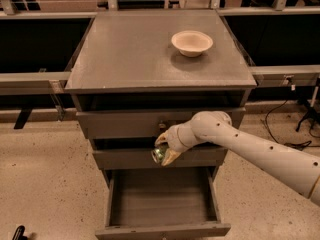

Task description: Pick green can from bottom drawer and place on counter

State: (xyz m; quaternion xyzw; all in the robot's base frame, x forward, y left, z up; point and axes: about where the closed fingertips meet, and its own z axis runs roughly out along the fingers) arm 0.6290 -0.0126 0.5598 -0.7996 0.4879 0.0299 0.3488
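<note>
Since the broad grey-brown wooden counter [135, 54] lies well above the open, deep grey-brown wooden bottom drawer [162, 199], the likeliest trouble, I judge, is the long cream-white robot arm [250, 144] rising too close in and knocking its load on the counter's front edge, or setting down against the shallow cream round bowl [192, 42] at the counter's back right. The pale two-finger gripper [165, 151] hangs before the middle drawer front [125, 159], above the open drawer, pinching the small shiny green drink can [159, 155], which sits in its grasp clear of the drawer; a shallow hold could let it slip
</note>
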